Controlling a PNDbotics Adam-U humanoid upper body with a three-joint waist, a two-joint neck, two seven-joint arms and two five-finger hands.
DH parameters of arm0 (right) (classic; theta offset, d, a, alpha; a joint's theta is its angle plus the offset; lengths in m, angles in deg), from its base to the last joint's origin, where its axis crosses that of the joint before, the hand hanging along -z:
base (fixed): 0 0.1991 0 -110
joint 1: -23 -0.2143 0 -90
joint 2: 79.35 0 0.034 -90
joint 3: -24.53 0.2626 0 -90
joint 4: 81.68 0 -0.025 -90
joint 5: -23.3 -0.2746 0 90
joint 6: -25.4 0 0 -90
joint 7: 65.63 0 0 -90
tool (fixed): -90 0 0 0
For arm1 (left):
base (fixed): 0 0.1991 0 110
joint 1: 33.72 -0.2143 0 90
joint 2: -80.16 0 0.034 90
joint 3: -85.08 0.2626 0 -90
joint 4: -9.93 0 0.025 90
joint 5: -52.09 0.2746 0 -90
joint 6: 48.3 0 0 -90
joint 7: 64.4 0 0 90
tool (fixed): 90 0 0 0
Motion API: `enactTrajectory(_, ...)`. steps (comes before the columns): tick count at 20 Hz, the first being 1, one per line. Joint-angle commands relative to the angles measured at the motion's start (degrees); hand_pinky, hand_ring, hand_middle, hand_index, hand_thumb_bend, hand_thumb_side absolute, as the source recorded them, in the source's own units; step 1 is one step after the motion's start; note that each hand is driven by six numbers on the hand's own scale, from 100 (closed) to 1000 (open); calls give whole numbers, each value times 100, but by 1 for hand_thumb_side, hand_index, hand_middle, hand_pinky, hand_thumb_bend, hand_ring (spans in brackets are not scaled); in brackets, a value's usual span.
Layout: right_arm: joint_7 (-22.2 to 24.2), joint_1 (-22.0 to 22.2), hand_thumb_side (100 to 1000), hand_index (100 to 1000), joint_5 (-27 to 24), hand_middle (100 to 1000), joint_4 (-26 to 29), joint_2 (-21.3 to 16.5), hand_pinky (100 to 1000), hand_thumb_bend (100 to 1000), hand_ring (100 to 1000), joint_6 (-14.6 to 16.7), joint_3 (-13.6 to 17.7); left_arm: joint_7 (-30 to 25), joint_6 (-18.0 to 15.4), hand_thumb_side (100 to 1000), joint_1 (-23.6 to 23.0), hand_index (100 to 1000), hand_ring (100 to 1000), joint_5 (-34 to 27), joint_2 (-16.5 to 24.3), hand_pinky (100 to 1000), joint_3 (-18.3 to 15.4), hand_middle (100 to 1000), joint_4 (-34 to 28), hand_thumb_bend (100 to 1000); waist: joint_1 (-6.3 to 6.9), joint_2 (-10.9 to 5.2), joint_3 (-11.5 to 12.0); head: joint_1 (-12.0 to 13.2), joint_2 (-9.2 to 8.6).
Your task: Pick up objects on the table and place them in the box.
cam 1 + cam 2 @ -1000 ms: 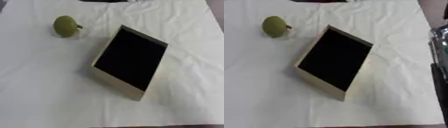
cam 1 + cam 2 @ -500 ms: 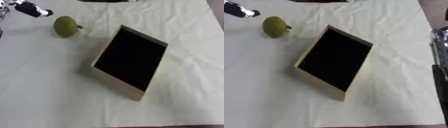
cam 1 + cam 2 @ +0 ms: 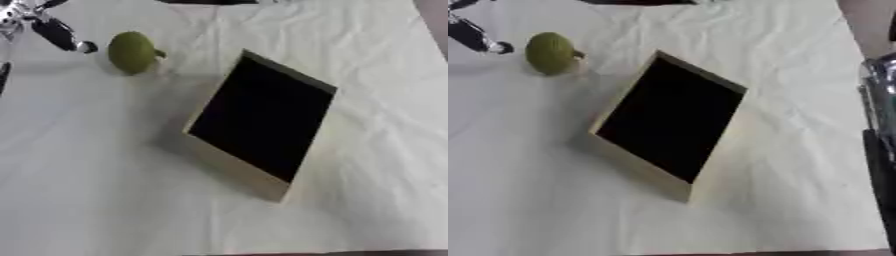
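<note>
1. The left robot hand (image 3: 45, 27) is at the top left, fingers spread, holding nothing.
2. The green pear (image 3: 132, 52) sits on the tabletop (image 3: 87, 175) just to its right, not touching.
3. The box (image 3: 260, 121) is further right.

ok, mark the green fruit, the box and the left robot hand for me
green fruit (image 3: 131, 52), left eye view, middle of its rounded body
box (image 3: 261, 118), left eye view, centre of its dark interior
left robot hand (image 3: 54, 34), left eye view, on an outstretched black finger
</note>
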Motion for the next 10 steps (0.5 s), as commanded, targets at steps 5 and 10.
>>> enactTrajectory(5, -31, -53, 632, 837, -19, 697, 92, -80, 791, 405, 677, -25, 29, -947, -931, 100, 215, 917, 867, -4, 388, 877, -457, 830, -19, 547, 17, -184, 32, -21, 40)
enactTrajectory(10, -34, -57, 632, 836, -23, 696, 92, -59, 791, 406, 676, -24, 26, -1370, -1134, 100, 225, 917, 873, -54, 329, 878, -430, 830, -55, 524, 21, -195, 22, 3, 30)
